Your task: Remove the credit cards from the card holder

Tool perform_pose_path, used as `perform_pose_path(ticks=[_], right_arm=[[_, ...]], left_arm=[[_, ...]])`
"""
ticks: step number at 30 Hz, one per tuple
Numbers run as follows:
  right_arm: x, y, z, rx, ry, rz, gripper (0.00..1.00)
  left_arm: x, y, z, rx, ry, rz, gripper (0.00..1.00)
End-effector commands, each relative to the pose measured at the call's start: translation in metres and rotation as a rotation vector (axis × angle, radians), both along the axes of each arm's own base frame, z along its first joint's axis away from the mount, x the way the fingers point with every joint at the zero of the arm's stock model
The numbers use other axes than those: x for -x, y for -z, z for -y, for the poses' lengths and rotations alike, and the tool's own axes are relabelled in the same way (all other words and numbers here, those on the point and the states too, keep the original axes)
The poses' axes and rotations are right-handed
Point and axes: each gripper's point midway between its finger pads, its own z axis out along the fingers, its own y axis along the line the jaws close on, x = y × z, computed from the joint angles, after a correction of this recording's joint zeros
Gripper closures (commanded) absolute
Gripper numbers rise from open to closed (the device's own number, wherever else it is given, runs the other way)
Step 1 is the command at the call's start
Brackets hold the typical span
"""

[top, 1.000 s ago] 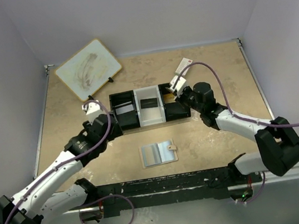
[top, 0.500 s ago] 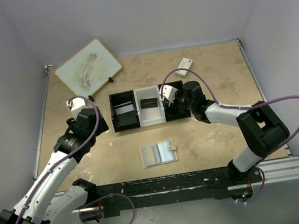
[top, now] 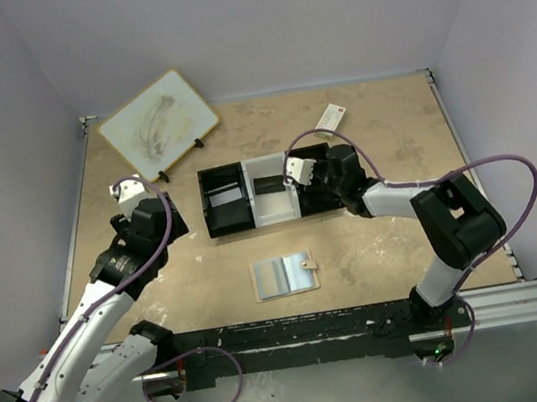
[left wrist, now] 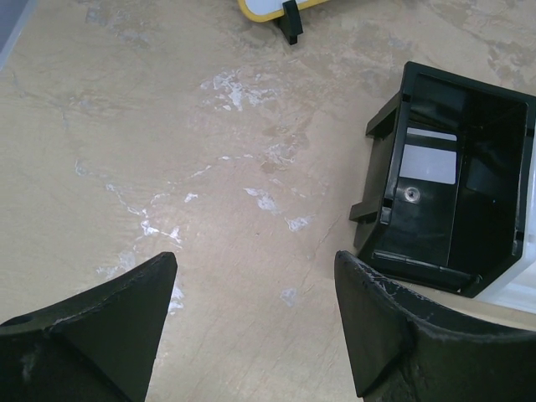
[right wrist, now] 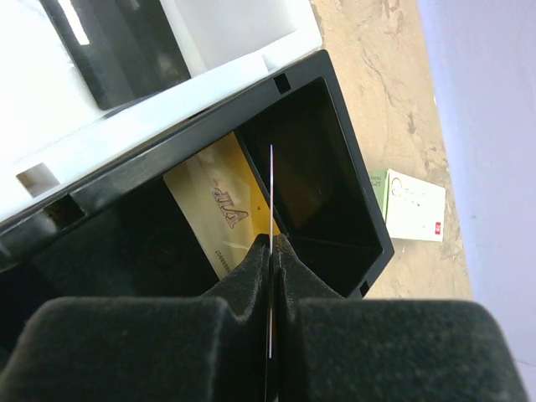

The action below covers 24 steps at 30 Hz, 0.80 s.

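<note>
card holder [top: 284,275], tray [top: 204,200] beyond (whiteboard [top: 158,126] behind)

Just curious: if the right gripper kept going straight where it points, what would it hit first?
The black end compartment: the thin card in the right gripper would likely reach its floor beside the gold card; depth is unclear.

Card holder [top: 284,275] lies open, blue inside up.

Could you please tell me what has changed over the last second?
The left gripper, open and empty, pulled back leftward from the tray. The right gripper, shut on a thin card, moved down into the tray's right black compartment. The card holder and white box stayed put.
</note>
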Motion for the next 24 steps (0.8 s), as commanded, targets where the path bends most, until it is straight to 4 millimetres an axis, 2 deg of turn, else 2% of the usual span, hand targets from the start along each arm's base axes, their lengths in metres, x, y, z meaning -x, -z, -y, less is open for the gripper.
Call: perform_pose_path(ticks=[1, 12, 14, 24], right_arm=[[-0.024, -0.025, -0.002, 0.010, -0.006, 0.105, 1.00], [-0.032, -0.016, -0.018, 0.058, -0.127, 0.092, 0.99], [-0.033, -0.012, -0.019, 0.077, -0.147, 0.073, 0.95], [-0.033, 0.002, -0.010, 0.105, -0.179, 0.012, 0.93]], left_arm=[[-0.002, -0.008, -0.006, -0.022, -0.021, 0.027, 0.26], [-0.002, -0.010, -0.006, -0.018, -0.018, 0.032, 0.26], [-0.002, -0.009, -0.006, -0.020, -0.016, 0.029, 0.27], [-0.002, -0.008, -0.006, -0.021, -0.015, 0.026, 0.27]])
